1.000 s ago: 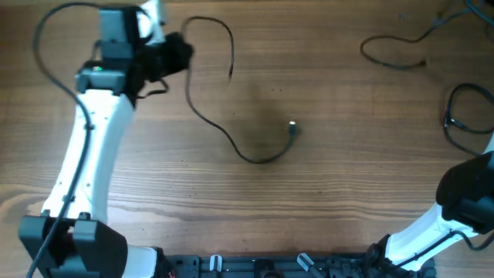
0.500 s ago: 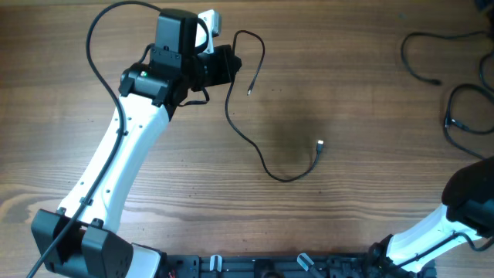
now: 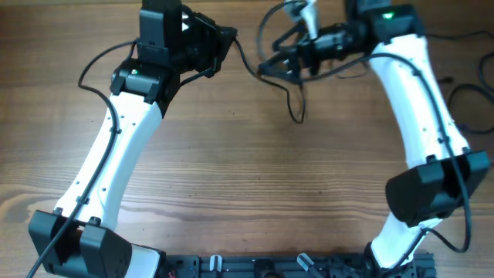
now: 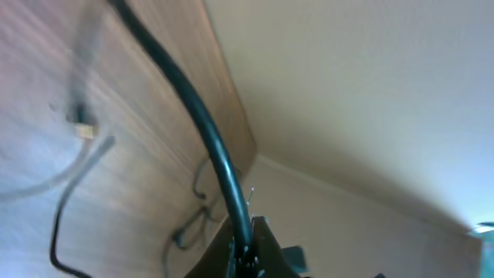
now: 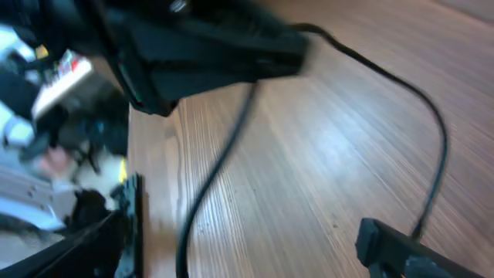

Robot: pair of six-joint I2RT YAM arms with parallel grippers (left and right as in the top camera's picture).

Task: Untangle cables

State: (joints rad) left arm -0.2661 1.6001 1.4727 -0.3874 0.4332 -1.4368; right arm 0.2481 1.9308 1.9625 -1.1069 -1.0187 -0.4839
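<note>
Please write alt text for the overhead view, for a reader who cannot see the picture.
A left arm and a right arm reach across a wooden table and nearly meet at its far edge. A thin black cable runs between the left gripper and the right gripper, and a loop of it trails toward the table's middle.

table (image 3: 247, 181): matt grained wood | cables (image 4: 207, 135): smooth black sheath | arms (image 3: 116, 162): glossy white plastic
</note>
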